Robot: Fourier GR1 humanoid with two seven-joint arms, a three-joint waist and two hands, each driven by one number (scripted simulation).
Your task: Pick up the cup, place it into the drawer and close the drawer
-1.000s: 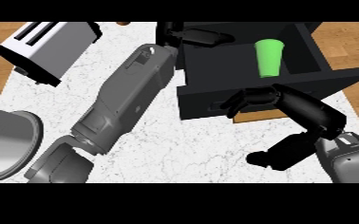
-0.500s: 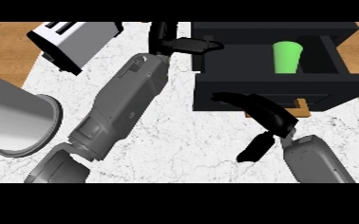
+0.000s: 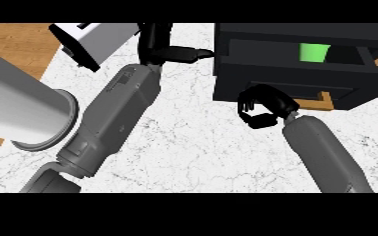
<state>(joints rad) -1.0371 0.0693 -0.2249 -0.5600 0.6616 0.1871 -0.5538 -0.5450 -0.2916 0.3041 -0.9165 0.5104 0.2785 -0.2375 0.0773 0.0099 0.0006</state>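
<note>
Head view: cup (image 3: 314, 52) sitting inside the open black drawer (image 3: 288, 70).

The cup is standing up-right of the right hand (image 3: 263, 108), well apart from it; that hand is curling its fingers at the drawer's front, holding nothing. The cup is showing plain bright green, upright, long axis vertical. The left hand (image 3: 168, 50) is reaching to the drawer's left wall, fingers straight, empty, above the white marble counter (image 3: 199, 145).

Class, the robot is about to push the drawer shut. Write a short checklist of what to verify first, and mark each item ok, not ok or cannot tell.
1. Green cup inside the drawer: ok.
2. Cup free of both hands: ok.
3. Right hand at the drawer front: ok.
4. Right hand actually touching the front: cannot tell.
5. Left hand clear of the drawer's left side: not ok, its fingers reach it.
6. Drawer already closed: not ok.
</note>
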